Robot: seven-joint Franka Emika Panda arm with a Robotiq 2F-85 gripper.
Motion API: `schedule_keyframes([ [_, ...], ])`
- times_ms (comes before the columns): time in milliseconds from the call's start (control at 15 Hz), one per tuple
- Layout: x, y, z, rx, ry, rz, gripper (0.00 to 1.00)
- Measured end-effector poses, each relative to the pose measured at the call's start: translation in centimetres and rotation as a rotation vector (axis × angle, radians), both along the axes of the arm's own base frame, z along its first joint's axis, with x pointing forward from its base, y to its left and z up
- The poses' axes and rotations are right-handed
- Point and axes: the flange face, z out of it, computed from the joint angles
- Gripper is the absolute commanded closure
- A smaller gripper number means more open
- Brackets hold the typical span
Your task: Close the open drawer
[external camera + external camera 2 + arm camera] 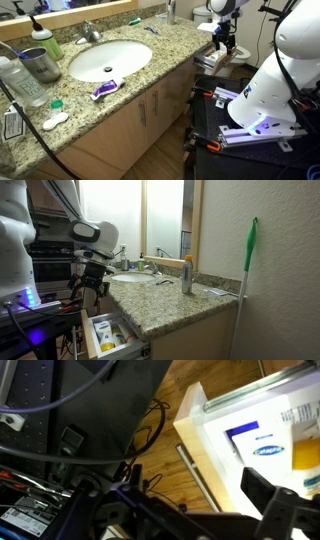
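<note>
Open drawer (110, 335) stood pulled out from the vanity cabinet at the desk's corner, below the granite top. Contents in an exterior view: yellow and white packets, too small to name. In the wrist view the drawer (255, 440) filled the upper right, with white sides, a blue-and-white box inside, and a bar handle (195, 472) on the wooden front.

Claw (88, 288) hung just above the drawer's outer end, pointing down, apart from it. Its jaws looked spread with nothing between them. From the opposite side, the claw (226, 42) sat over the drawer (210, 57) beside the desk (170, 48) edge. Two dark fingers (275, 505) showed low in the wrist view.

On the desk: oval sink (110, 58), purple toothpaste tube (104, 89) at its front rim, metal cup (42, 65), spray can (186, 275).
</note>
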Motion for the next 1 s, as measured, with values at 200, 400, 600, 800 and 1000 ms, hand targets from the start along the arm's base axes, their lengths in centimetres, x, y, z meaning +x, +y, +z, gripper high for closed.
schedule_keyframes([
  [200,-4.2,-1.2,0.1,-0.078,0.037,-0.158,0.00],
  [400,-8.6,-1.8,0.3,-0.115,0.048,-0.281,0.00],
  [600,-10.1,-1.3,-0.3,-0.125,0.003,-0.362,0.00],
  [800,-8.8,0.2,-2.3,-0.106,-0.065,-0.469,0.00],
  [1000,-6.4,1.7,-4.6,-0.079,-0.116,-0.567,0.00],
])
